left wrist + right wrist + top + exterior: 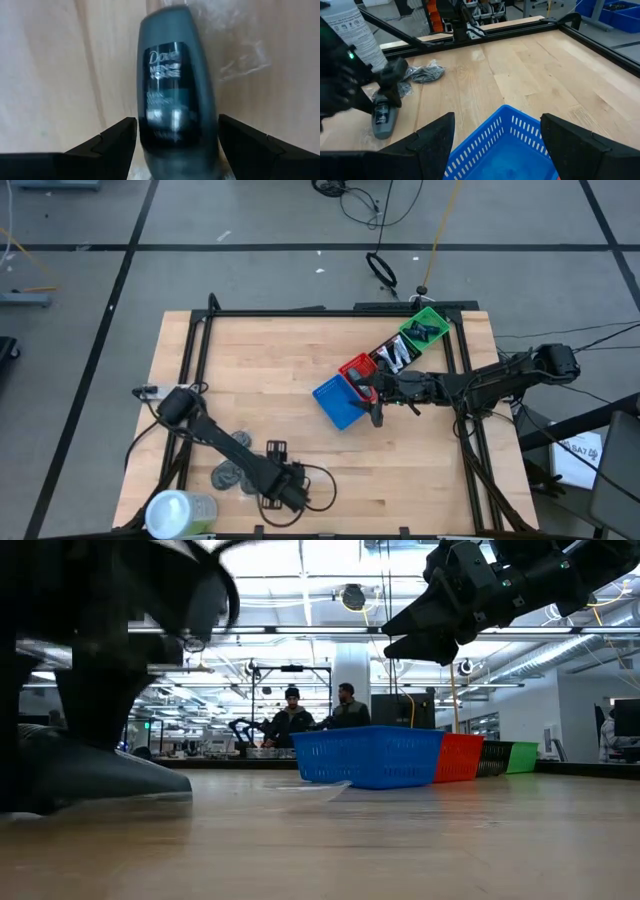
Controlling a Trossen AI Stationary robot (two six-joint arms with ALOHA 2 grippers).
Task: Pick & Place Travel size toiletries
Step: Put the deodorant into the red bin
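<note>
A dark grey oblong Dove pack (175, 85) lies flat on the wood near the table's near edge, also seen in the right wrist view (382, 117). My left gripper (177, 125) is open and low over the pack (277, 450), one finger on either side, with narrow gaps showing. My right gripper (497, 117) hangs open above the blue basket (505, 145), which is at the near-left end of a slanting row of baskets (335, 405). The black basket (395, 352) holds white tubes, and the green basket (425, 328) holds dark items.
A clear crumpled wrapper (235, 55) lies beside the pack, with more crumpled plastic (230, 475) left of my left gripper. A large white-topped green container (180, 510) stands at the near-left corner. A red basket (357, 367) adjoins the blue one. Two people (315, 715) stand beyond the table.
</note>
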